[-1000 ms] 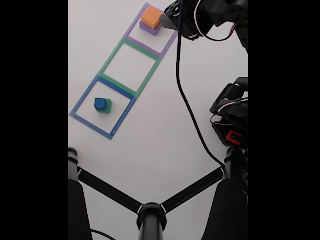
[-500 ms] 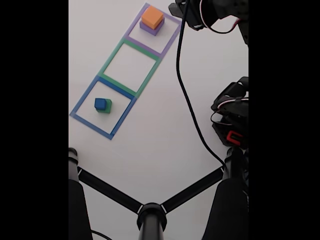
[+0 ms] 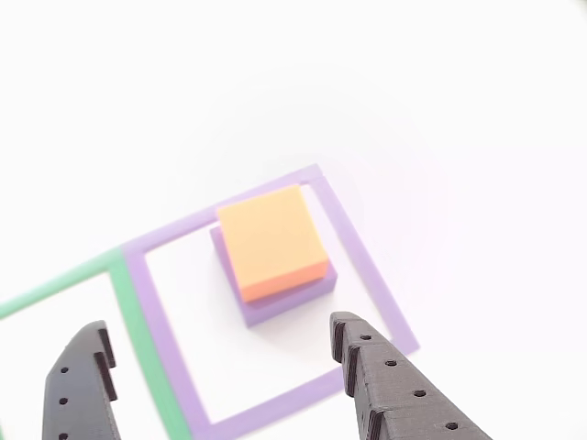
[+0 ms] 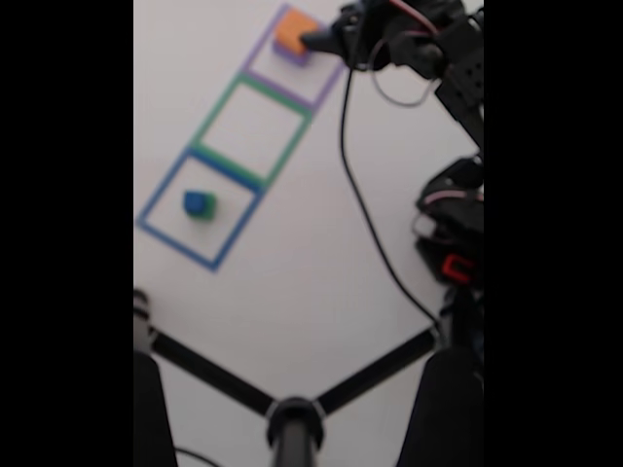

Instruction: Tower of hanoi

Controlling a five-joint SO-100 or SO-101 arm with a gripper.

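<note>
Other view, close to the arm's end, looks down on the orange block (image 3: 272, 240) sitting squarely atop the purple block (image 3: 289, 301), the pair standing inside the purple square outline (image 3: 365, 275) on the white desk (image 3: 459, 137). The tool (image 3: 220, 353) has its two dark fingers (image 3: 385, 385) spread wide apart, empty, with the stack lying beyond and between the tips and not touching either one. A green outline (image 3: 128, 302) borders the purple one on the left of this view.

In the fixed view, which is blurred, the tool (image 4: 316, 41) hangs at the orange block (image 4: 290, 32) near the top of the row of three outlines. At the far end, inside the blue outline (image 4: 161, 199), the blue block (image 4: 198, 202) rests on the green block (image 4: 208, 206); the middle green square stands between them with nothing seen in it.

The step in hand looks like an approach to the orange block, probably to lift it off the purple one. The next move would call for advancing so the fingers straddle the orange block alone, staying above the purple block's top face, then closing evenly on opposite sides. Gripping too low could catch the purple block and drag both.
</note>
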